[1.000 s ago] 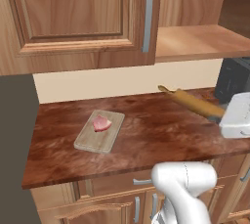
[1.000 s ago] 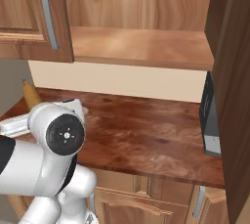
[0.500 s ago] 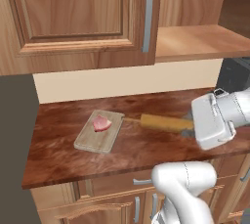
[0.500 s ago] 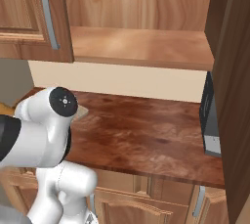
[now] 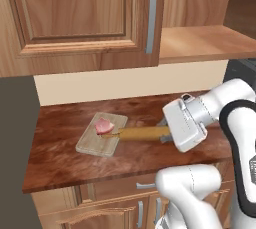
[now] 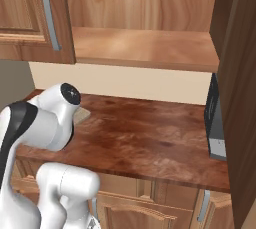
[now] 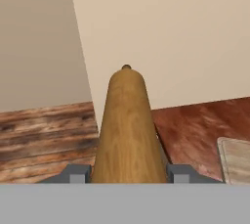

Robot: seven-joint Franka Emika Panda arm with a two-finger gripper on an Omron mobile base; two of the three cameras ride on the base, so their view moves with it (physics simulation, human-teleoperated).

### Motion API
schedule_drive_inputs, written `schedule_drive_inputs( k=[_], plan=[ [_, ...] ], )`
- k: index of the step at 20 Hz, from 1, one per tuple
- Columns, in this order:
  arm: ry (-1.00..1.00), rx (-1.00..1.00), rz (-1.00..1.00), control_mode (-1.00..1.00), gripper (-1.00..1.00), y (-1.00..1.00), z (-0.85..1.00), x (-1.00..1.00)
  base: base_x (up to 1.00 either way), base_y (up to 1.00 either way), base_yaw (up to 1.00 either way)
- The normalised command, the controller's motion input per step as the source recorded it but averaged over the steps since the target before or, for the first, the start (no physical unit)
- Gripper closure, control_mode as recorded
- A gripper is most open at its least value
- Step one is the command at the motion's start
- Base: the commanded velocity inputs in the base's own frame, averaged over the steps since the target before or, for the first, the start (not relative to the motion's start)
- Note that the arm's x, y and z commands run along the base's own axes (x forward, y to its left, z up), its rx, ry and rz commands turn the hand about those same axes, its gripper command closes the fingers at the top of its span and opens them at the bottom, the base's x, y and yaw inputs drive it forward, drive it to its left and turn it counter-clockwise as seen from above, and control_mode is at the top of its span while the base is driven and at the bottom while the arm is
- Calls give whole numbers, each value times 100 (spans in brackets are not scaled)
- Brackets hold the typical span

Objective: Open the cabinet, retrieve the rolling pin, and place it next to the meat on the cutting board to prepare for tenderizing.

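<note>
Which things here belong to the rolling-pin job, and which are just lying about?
Job:
- rolling pin, held in the gripper
- meat
- cutting board
- cabinet, open, shelf bare

Lying about:
- dark appliance on the countertop
- low cabinets

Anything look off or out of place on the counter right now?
Nothing stands out. The pincer holds the pin level over the counter, its far tip by the meat on the board. No spills or damage visible.
</note>
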Motion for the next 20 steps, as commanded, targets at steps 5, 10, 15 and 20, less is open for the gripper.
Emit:
schedule_drive_inputs(
  k=[5,10,15,20],
  plan=[
    [-4,0,10,-100,100,31,-39,53,0,0,0],
    [-8,0,5,-100,100,24,-38,48,0,0,0],
    [-6,0,3,-100,100,21,-34,49,0,0,0],
    [-1,0,2,-100,100,21,-29,53,0,0,0]
  ],
)
